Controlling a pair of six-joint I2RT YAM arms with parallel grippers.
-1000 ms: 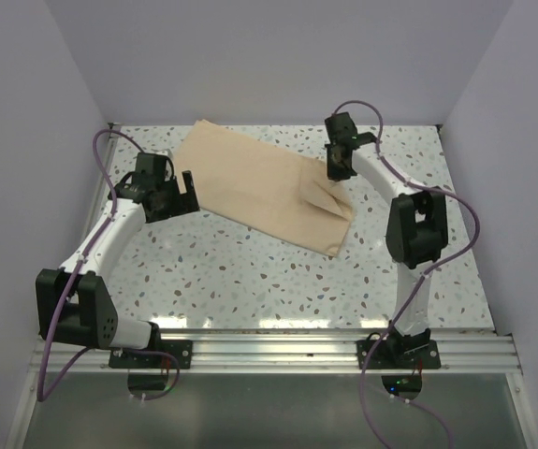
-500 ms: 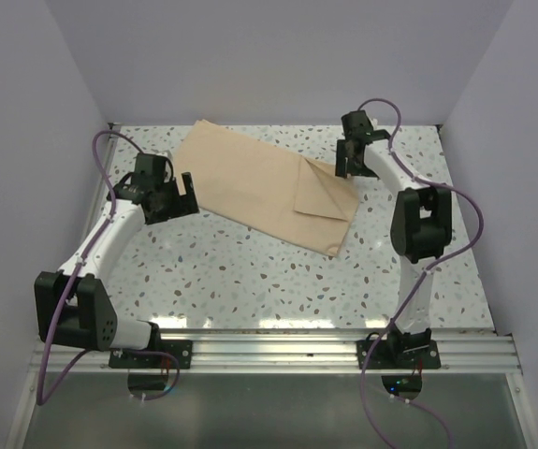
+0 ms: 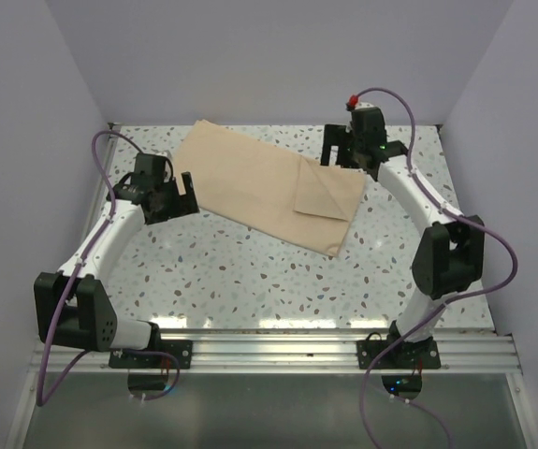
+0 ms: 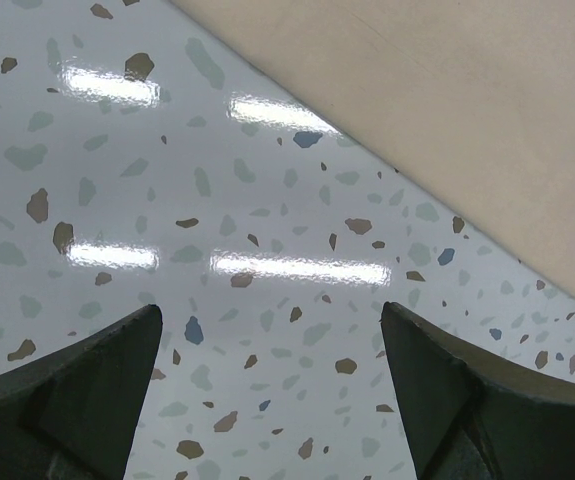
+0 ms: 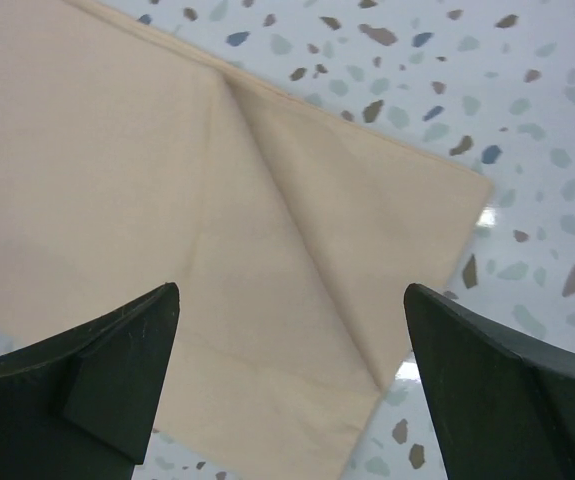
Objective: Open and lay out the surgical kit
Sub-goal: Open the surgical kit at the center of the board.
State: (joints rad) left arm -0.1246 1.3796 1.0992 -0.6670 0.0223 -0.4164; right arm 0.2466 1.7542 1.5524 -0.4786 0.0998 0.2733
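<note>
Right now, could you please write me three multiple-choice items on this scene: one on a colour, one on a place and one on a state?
1. What colour is the large folded cloth wrap?
A. green
B. blue
C. beige

2. Where is the left gripper?
A. resting on the wrap
B. beside the wrap's edge, over the bare speckled white table
C. under a fold of the wrap

3. How is the right gripper?
A. open and empty
B. shut on the wrap
C. shut on a cable

Answers:
1 C: the cloth is tan-beige in all views.
2 B: in the left wrist view there is only tabletop between its fingers, with the wrap's edge beyond.
3 A: its fingers stand wide apart above the wrap and grip nothing.
</note>
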